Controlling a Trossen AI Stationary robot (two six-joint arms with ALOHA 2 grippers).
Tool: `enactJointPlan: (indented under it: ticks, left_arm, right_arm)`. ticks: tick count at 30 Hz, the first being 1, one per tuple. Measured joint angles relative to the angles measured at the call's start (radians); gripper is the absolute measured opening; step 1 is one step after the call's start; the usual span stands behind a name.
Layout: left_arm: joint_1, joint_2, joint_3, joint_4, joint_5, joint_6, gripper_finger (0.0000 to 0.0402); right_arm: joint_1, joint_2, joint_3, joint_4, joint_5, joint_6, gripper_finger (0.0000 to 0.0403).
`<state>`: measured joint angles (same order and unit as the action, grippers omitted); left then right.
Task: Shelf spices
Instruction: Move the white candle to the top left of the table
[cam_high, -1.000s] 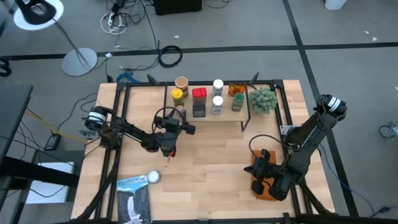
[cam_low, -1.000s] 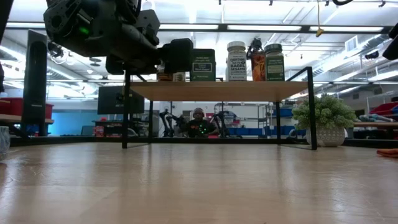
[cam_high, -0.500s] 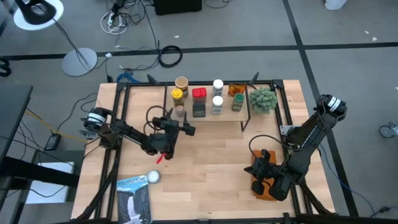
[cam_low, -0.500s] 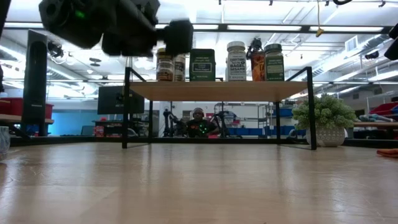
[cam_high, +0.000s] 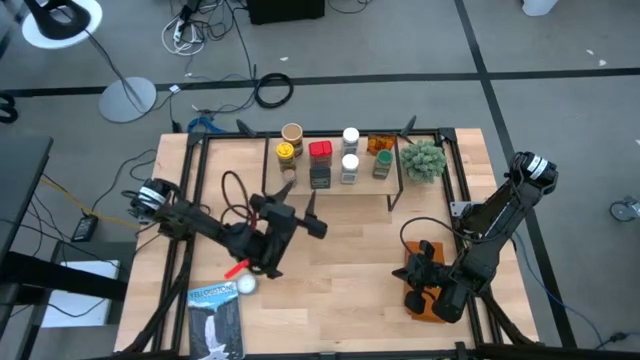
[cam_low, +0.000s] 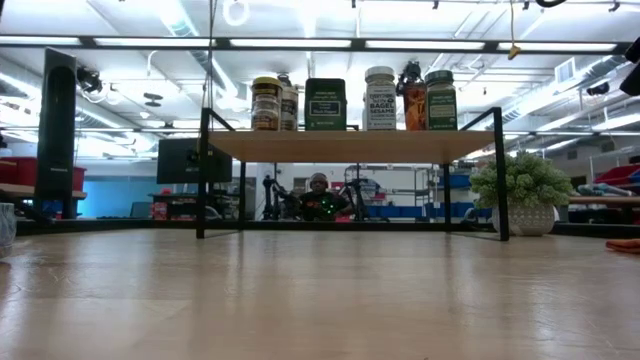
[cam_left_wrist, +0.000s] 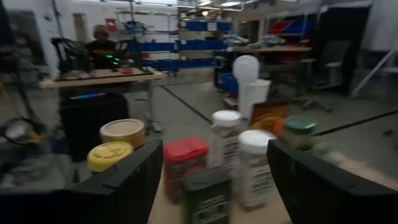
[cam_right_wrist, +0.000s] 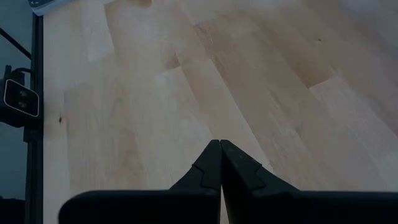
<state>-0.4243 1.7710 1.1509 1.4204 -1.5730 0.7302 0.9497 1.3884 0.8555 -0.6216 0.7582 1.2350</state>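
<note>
Your left gripper (cam_high: 300, 215), fingers wide and empty, hangs in front of the shelf (cam_high: 395, 190), where several spices stand; next, reach for the white-lidded jar (cam_high: 246, 285) beside the booklet (cam_high: 215, 320).

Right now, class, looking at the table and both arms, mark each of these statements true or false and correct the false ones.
1. The left gripper is open and empty. True.
2. The right gripper is open. False: it is shut.
3. A white-lidded jar lies on the table by the booklet. True.
4. The plant stands on the shelf. False: it stands on the table beside it.
5. The shelf holds no spices. False: several stand on it.
</note>
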Motion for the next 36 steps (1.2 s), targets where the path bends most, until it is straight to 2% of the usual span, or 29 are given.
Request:
enactJointPlan:
  ticks: [6, 10, 12, 15, 18, 21, 25, 30, 33, 36]
  left_arm:
    - [-0.083, 0.001, 0.074, -0.043, 0.003, -0.032, 0.0292]
    - [-0.140, 0.000, 0.075, -0.157, 0.015, -0.063, 0.0292]
    - [-0.163, 0.001, 0.075, -0.234, 0.053, -0.083, 0.0292]
    - [-0.183, 0.002, 0.075, -0.365, 0.209, -0.209, 0.0292]
    - [-0.179, 0.003, 0.075, -0.524, 0.439, -0.362, 0.0292]
    - [-0.142, 0.003, 0.075, -0.738, 0.660, -0.595, 0.0292]
    - [-0.080, 0.004, 0.074, -0.997, 0.889, -0.862, 0.0292]
    - [-0.031, 0.004, 0.074, -1.197, 1.253, -1.022, 0.0292]
    - [-0.028, -0.006, 0.074, -1.325, 1.319, -1.116, 0.0292]
    - [-0.029, -0.022, 0.083, -1.560, 1.274, -1.250, 0.0292]
  right_arm:
    - [0.000, 0.000, 0.000, 0.000, -0.002, -0.026, 0.0001]
    - [0.000, 0.000, 0.000, 0.000, -0.002, -0.027, 0.0001]
    - [-0.002, 0.000, 0.000, 0.000, -0.003, -0.027, 0.0001]
    - [-0.002, 0.000, 0.000, 0.000, -0.027, -0.027, 0.0001]
    - [-0.002, 0.000, 0.000, 0.008, -0.053, -0.027, 0.0001]
    - [-0.002, 0.000, 0.000, 0.030, -0.055, -0.027, 0.0001]
    - [-0.002, 0.000, 0.000, 0.067, -0.055, -0.037, 0.0001]
    - [-0.003, 0.000, 0.000, 0.080, -0.055, -0.060, 0.0001]
    - [-0.003, 0.000, 0.000, 0.082, -0.055, -0.061, 0.0001]
    - [-0.004, 0.000, 0.000, 0.082, -0.054, -0.068, 0.0001]
